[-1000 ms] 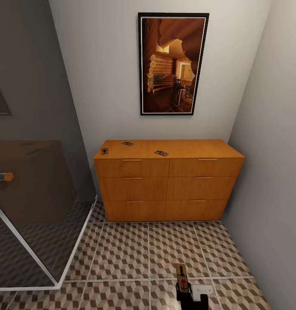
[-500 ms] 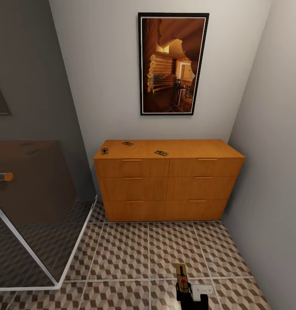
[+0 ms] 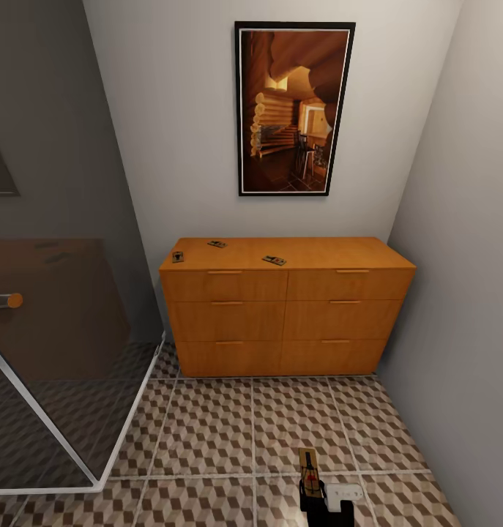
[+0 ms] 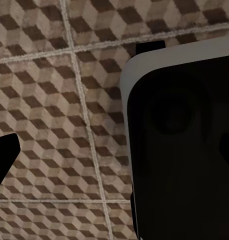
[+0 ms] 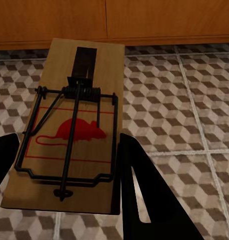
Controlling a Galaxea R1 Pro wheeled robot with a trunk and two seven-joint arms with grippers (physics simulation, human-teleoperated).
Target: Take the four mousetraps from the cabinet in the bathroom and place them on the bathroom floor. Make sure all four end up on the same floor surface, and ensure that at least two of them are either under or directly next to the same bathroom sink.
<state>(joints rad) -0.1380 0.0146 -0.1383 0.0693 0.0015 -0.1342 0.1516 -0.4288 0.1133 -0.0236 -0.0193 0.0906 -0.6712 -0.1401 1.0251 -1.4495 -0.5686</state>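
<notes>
1. Against the frames from a second and half a second before, I saw no difference: the head view was unmoved, and the trap in the right gripper (image 3: 310,492) kept the same place at the near edge of the scene.

2. The bathroom floor (image 3: 222,432) bore large tiles printed with brown, tan and white cubes, divided by pale grout. White walls met in the far right corner, with a framed picture (image 3: 294,108) of a log interior hung above the cabinet (image 3: 284,307). A glass shower screen (image 3: 53,307) stood at the left.

3. The cabinet, orange-brown with six drawers in two columns, stood against the far wall. Three mousetraps lay well apart on its top, at the left part: one at the left edge (image 3: 178,257), one farther back (image 3: 217,244), one nearer the middle (image 3: 274,260).

4. I held the fourth mousetrap (image 5: 72,135) pinched between the right gripper's fingers (image 5: 144,195), above the floor: a tan board, black wire spring and bar, red mouse outline.

5. Of the left gripper (image 4: 69,165) I could not tell the state; it hung above the tiles.
</notes>
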